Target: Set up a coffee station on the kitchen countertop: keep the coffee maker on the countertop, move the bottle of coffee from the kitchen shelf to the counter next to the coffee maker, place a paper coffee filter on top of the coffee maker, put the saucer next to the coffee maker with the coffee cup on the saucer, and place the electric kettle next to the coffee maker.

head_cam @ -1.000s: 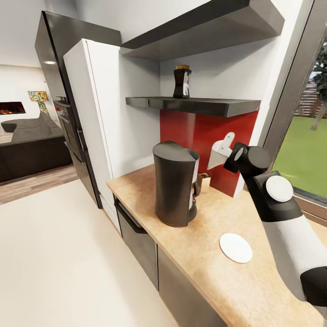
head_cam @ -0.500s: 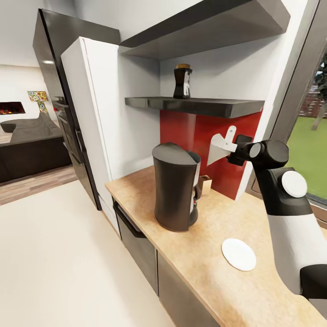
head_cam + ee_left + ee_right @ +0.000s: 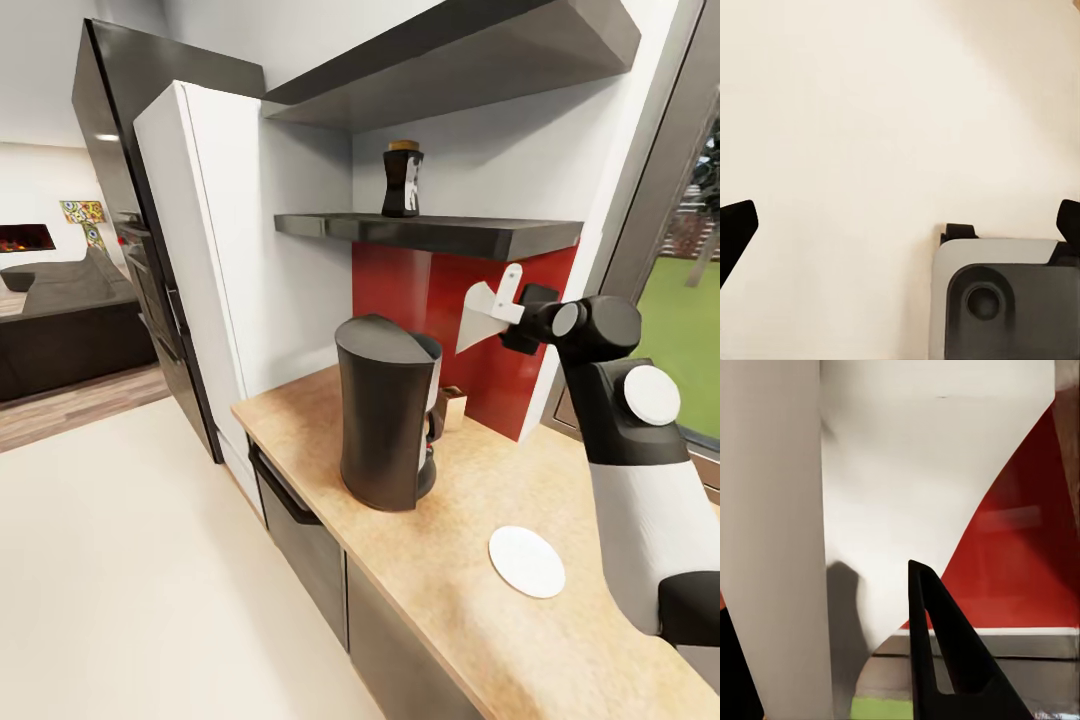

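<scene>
The black coffee maker (image 3: 385, 425) stands on the wooden countertop (image 3: 470, 480). Above and to its right, my right gripper (image 3: 517, 305) is shut on the white paper coffee filter (image 3: 484, 320), holding it in front of the red backsplash. The right wrist view has the filter (image 3: 930, 472) close up, beside a black finger (image 3: 945, 660). On the dark shelf (image 3: 440, 233) stands the bottle of coffee (image 3: 401, 180). A white saucer (image 3: 526, 561) lies flat on the counter to the coffee maker's right. My left gripper (image 3: 900, 225) is open over the pale floor.
A small brown object (image 3: 451, 406) sits half hidden behind the coffee maker. A white tall cabinet (image 3: 215, 270) and a dark oven column (image 3: 140, 240) stand at the counter's left end. A window (image 3: 680, 300) is at the right.
My right arm has raised the filter a little. The head camera has shifted slightly.
</scene>
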